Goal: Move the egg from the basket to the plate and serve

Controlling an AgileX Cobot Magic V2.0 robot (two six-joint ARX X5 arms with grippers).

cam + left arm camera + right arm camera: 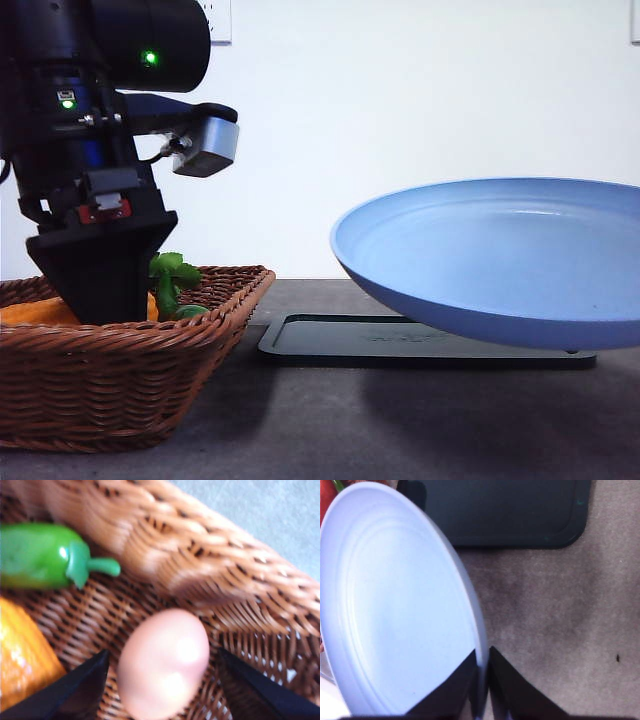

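One wicker basket (120, 375) on the table (330, 420) holding one egg (164, 662), one green pepper (42, 555) and one orange item (22, 655), left claw (162, 680) open astride the egg; one blue plate (500, 260) clamped at its rim by the right claw (482, 680), raised above one black tray (400, 338).

Low front camera at table height, both wrist cameras close, sharing basket (130, 350) and plate (500, 260) with it.

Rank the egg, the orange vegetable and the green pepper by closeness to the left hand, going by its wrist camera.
1. Egg: between the fingers of the left hand.
2. Orange vegetable: just outside one finger.
3. Green pepper: farther off, by the basket wall.
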